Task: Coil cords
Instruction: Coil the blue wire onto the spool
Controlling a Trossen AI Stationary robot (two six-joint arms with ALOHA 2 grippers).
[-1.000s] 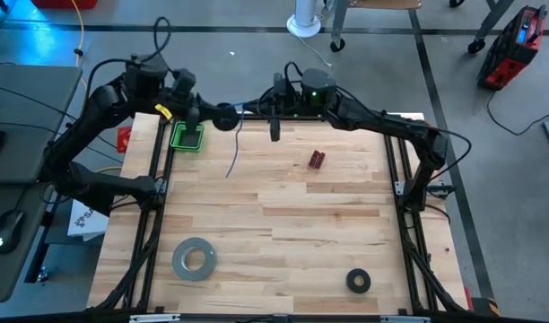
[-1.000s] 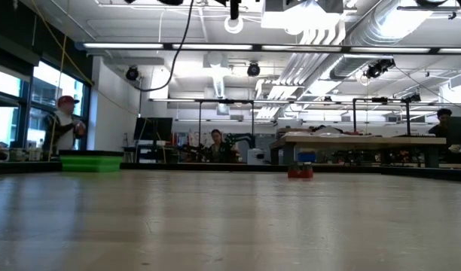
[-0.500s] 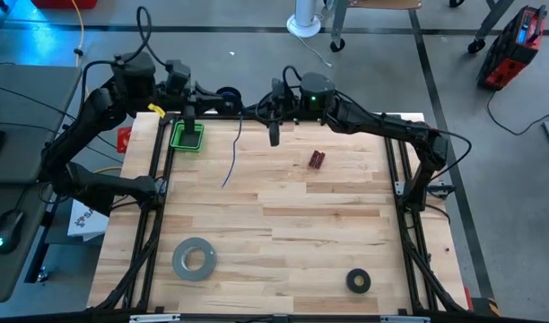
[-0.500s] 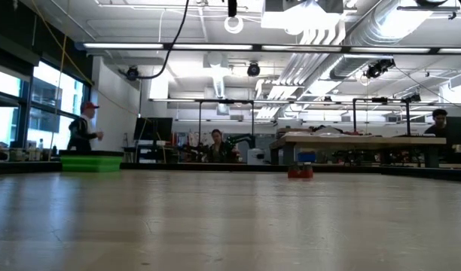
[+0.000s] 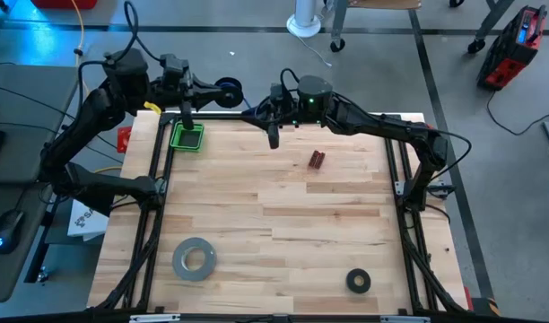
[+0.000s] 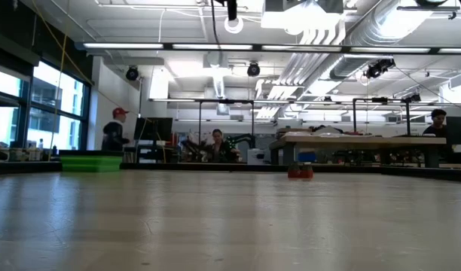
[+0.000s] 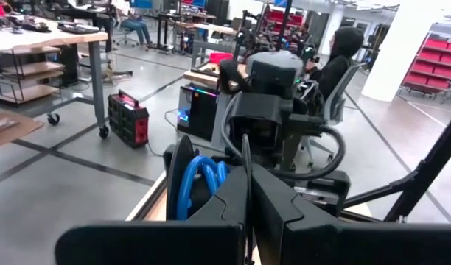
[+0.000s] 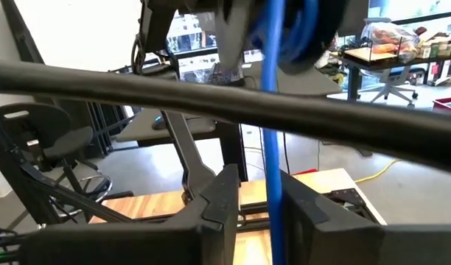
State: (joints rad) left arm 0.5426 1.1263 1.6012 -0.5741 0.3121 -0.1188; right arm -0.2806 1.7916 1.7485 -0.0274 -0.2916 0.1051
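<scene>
My left gripper (image 5: pixel 213 89) is just beyond the table's far edge, shut on a small black spool (image 5: pixel 226 90) wound with blue cord (image 7: pixel 200 182). My right gripper (image 5: pixel 257 115) is beside it over the far edge, fingers slightly apart. The blue cord (image 8: pixel 273 140) runs down from the spool (image 8: pixel 306 18) between those fingers. In the low view a short tail of cord (image 6: pixel 215 26) hangs high above the table. My left gripper pinches the spool's thin black side disc (image 7: pixel 183 174) edge-on between its two fingers, which lie level and point toward the table's right. The spool is held clear of the table. My right gripper has the cord (image 8: pixel 275 193) running between its fingers. The cord lies against one finger's inner side (image 8: pixel 293 199); the other finger (image 8: pixel 227 197) stands apart from it. The cord passes across the fingers and is straight there.
A green tray (image 5: pixel 187 135) sits at the far left corner and a small red object (image 5: pixel 317 160) right of centre. A large grey tape roll (image 5: pixel 194 257) and a black ring (image 5: pixel 358 281) lie near the front edge. People stand in the room beyond.
My left gripper has moved toward the far edge and past it, carrying the spool. The cord's loose tail, which hung in the air above the table, has been drawn up and hangs shorter.
</scene>
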